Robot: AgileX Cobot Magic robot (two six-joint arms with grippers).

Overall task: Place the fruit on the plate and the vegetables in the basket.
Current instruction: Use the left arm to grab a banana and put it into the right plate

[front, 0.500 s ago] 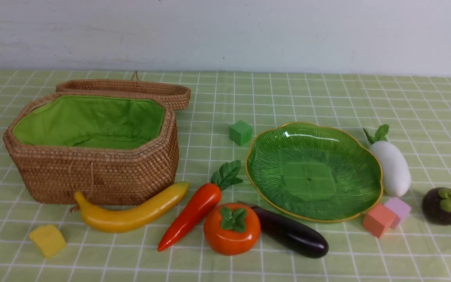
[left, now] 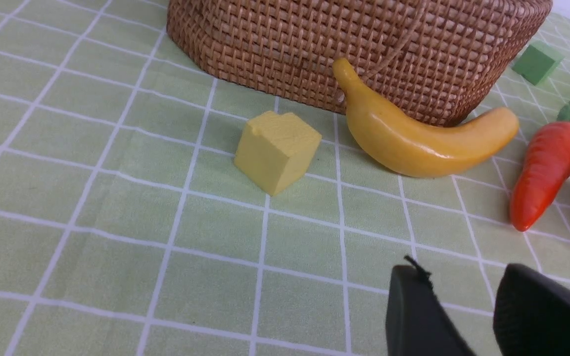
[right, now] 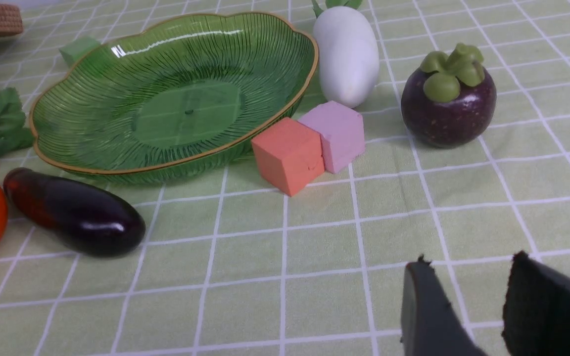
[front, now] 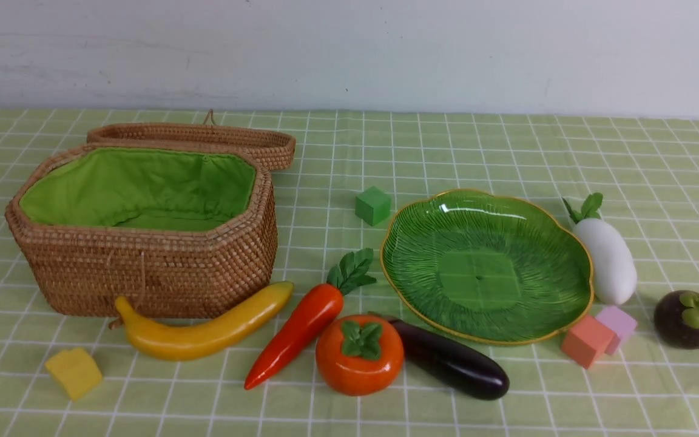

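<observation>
Front view: green glass plate (front: 486,267) bare, wicker basket (front: 143,273) seemingly empty; nothing sorted yet. My left gripper (left: 460,277) and right gripper (right: 469,263) stand part-open, empty.

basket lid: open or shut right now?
Open. The wicker lid is flipped back behind the basket, leaving the green cloth lining exposed in the front view.
</observation>
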